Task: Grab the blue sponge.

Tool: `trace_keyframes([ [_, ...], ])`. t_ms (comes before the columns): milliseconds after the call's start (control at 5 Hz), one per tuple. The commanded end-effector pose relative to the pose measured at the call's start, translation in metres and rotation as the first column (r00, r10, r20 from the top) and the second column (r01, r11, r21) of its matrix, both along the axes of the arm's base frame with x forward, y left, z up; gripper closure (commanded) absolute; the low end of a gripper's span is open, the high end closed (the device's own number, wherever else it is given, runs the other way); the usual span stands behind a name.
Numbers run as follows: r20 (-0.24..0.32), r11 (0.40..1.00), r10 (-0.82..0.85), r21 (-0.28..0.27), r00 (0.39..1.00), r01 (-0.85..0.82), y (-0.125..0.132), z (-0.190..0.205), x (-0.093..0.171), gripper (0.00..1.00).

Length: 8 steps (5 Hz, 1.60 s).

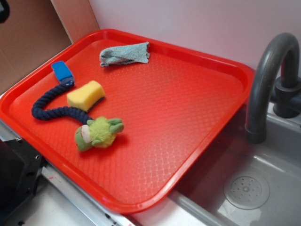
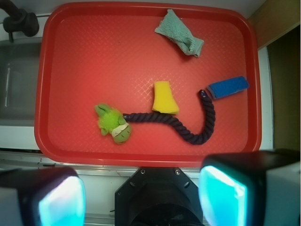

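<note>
Jaws are seen up close in the wrist view, wide apart w/ nothing held, high over the red tray. Blue sponge is found near the tray's edge, touching the rope end. Nothing is grabbed yet; reaching & closing are left.

Both views are evenly and brightly lit, with only soft, short shadows under the things on the red tray. Its glossy rim carries faint sheen along the far edge. In the wrist view the end effector fingers are blurred, glowing cyan, while the tray behind them is sharp. The tray's edges bow slightly there.
</note>
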<state>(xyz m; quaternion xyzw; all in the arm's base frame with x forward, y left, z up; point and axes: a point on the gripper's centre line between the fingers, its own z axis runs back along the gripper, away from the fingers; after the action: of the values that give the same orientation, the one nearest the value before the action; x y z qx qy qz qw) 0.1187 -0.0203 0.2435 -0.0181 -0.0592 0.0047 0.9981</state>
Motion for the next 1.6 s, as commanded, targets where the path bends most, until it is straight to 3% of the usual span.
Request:
trace_keyframes([
  [0,0.0,1.0,0.0,0.0,1.0,0.0,0.0,0.0,0.0,0.0],
  [200,0.023,0.965,0.247,-0.096,0.969,-0.244,0.027,-0.001,0.017,0.0],
  [400,0.083,0.877,0.478,-0.097,0.874,-0.471,0.059,-0.007,0.037,0.0],
  [600,0.172,0.738,0.672,-0.083,0.72,-0.669,0.088,-0.022,0.045,0.0],
  [800,0.246,0.554,0.817,-0.079,0.522,-0.829,0.119,-0.05,0.054,0.0],
  [1000,0.272,0.425,0.877,-0.051,0.397,-0.904,0.139,-0.075,0.065,0.0],
  [1200,0.282,0.39,0.889,-0.052,0.361,-0.919,0.153,-0.092,0.076,0.0],
  [1400,0.297,0.379,0.884,0.001,0.362,-0.925,0.161,-0.119,0.089,0.0],
])
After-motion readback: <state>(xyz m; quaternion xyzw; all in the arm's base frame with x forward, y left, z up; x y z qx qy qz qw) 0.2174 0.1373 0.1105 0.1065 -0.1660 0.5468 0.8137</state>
